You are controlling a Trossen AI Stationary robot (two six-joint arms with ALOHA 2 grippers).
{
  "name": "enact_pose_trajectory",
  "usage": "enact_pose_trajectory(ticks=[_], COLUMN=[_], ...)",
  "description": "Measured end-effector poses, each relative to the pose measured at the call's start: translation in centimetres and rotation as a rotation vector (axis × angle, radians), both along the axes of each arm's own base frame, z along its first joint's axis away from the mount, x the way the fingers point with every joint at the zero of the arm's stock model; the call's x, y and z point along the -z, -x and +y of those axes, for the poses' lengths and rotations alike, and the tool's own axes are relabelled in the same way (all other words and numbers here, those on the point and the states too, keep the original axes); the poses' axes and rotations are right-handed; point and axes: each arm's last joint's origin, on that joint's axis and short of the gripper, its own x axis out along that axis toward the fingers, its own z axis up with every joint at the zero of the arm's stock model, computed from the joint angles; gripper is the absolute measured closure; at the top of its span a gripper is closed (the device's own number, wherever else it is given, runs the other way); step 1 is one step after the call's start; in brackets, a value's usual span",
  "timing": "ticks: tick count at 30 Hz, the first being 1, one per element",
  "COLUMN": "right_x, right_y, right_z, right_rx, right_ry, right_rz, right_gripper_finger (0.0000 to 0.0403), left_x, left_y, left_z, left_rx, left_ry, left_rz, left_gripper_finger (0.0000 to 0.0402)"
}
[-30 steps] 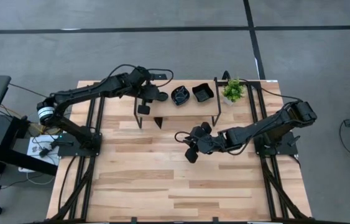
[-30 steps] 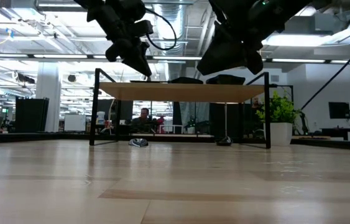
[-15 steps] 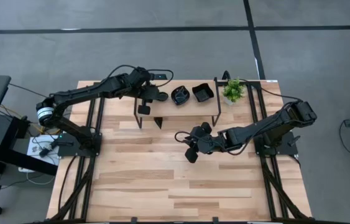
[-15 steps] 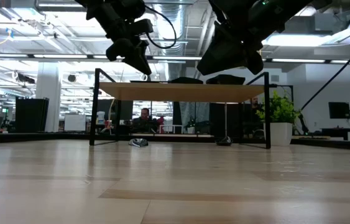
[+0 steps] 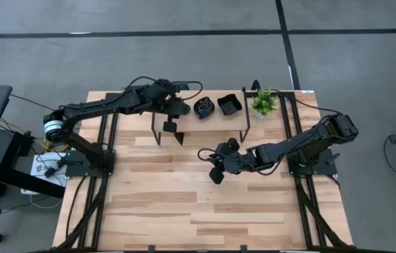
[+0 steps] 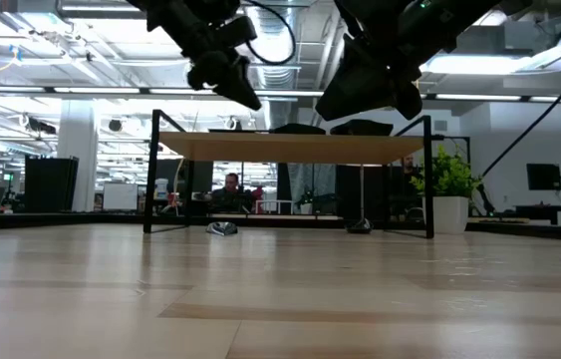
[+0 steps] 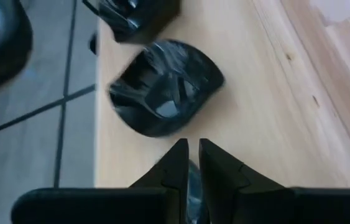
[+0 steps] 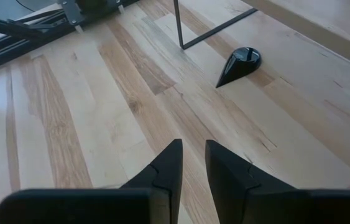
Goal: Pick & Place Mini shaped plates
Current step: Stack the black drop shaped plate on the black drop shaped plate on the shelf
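My left pincer (image 7: pixel 192 144) is nearly shut and empty above the shelf (image 7: pixel 255 93). With so slight a grip it could be slipping, or bumping the leaf plate (image 7: pixel 165 87) beside it. My right pincer (image 8: pixel 190 146) is hovering narrow and empty.

The left gripper (image 7: pixel 191 163) has its two dark fingers (image 7: pixel 173 167) nearly closed on nothing, above a pale wooden shelf (image 7: pixel 255 112) where a rounded black mini plate (image 7: pixel 165 88) lies, another dark dish (image 7: pixel 138 17) just beyond
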Motion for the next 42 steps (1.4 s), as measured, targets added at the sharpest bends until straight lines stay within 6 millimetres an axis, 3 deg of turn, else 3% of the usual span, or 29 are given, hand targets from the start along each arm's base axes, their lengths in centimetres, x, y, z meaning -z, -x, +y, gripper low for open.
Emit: enact_pose_trajectory(ticks=[8, 42], right_x=[0.0, 0.1], right_y=[0.0, 0.0], right_z=[0.0, 0.0], right_rx=[0.001, 0.008], right_ry=[-0.002, -0.012], right_rz=[0.000, 0.001], right_gripper_finger=[0.0337, 0.0337], left_x=[2.1, 2.3], left_y=[-1.4, -0.8], left_z=[-0.2, 1.2], left_rx=[0.018, -0.101], left_ry=[0.013, -0.075], left_rz=[0.066, 0.121], left_gripper_finger=[0.0362, 0.0362])
